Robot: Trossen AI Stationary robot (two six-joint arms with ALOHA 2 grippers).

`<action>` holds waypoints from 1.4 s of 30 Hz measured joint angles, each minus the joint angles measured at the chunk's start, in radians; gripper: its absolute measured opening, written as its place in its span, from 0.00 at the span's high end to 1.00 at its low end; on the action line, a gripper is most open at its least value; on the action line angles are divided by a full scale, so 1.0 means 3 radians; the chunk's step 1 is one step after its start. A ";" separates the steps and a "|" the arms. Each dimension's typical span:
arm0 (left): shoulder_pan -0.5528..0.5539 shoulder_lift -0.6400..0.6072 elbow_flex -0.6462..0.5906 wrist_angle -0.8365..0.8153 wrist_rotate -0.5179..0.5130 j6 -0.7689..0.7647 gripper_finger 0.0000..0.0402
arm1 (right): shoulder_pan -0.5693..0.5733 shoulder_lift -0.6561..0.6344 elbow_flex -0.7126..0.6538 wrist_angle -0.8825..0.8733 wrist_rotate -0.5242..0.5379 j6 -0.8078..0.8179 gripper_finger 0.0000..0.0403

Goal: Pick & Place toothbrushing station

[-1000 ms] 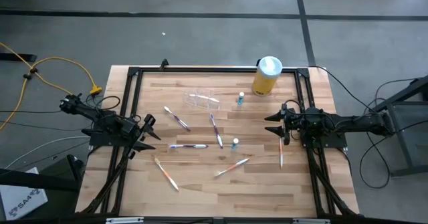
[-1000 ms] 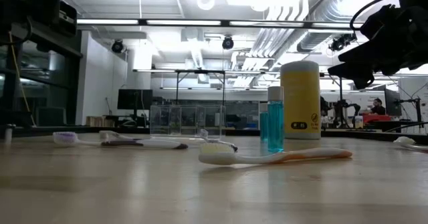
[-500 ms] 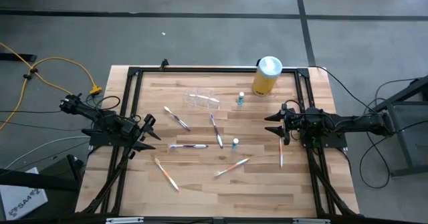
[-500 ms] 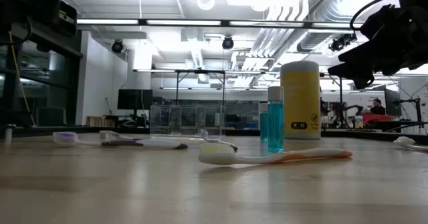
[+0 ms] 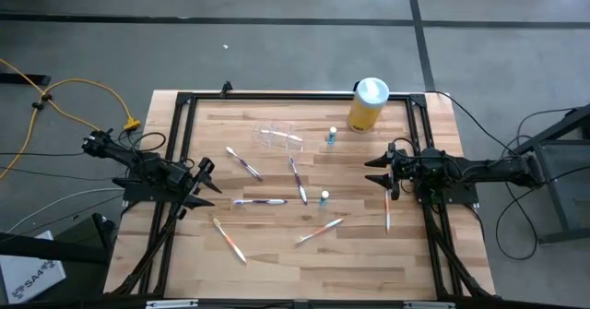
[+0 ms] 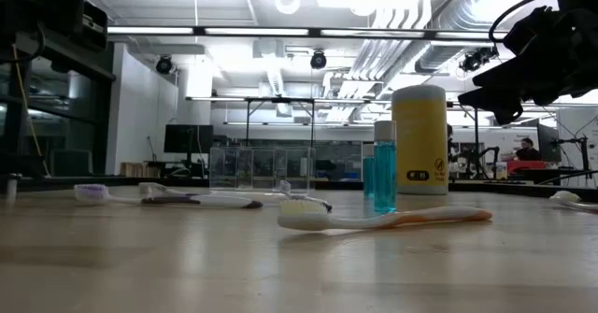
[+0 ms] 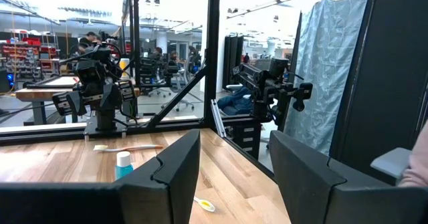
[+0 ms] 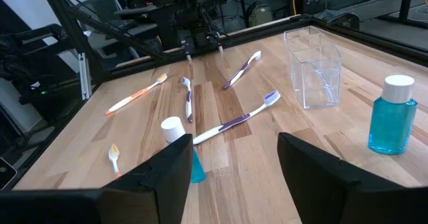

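Tabletop: toothbrushing station [image 8: 313, 67], strewn with toothbrushes

We see a grey concrete floor [image 5: 277, 51] crossed by dark seams, a yellow cable [image 5: 55, 92] lying on it. Beyond, white ceiling ducts [image 6: 402, 33], bright lamps [image 6: 287, 0], and a blue-grey curtain [image 7: 328, 70] beside a dark panel [image 7: 394, 70].

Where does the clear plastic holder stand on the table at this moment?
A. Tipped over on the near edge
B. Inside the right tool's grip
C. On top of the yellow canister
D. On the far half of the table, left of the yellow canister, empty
D: the clear plastic holder stands upright and empty on the wood, apart from both tools, with the yellow canister at the far right corner.
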 joint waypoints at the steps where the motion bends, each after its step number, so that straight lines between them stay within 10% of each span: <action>1: 0.0000 0.0000 0.0000 0.0000 0.0000 0.0001 0.57 | 0.0001 0.0000 0.0000 0.0001 0.0001 0.0000 0.48; 17: 0.0001 0.0000 0.0000 0.0028 -0.0010 -0.0229 0.57 | 0.0001 0.0000 0.0000 0.0001 0.0000 0.0000 0.48; 42: 0.0311 0.0269 0.0017 0.0168 -0.1405 -0.0052 0.57 | 0.0001 0.0000 0.0000 0.0001 -0.0001 0.0000 0.48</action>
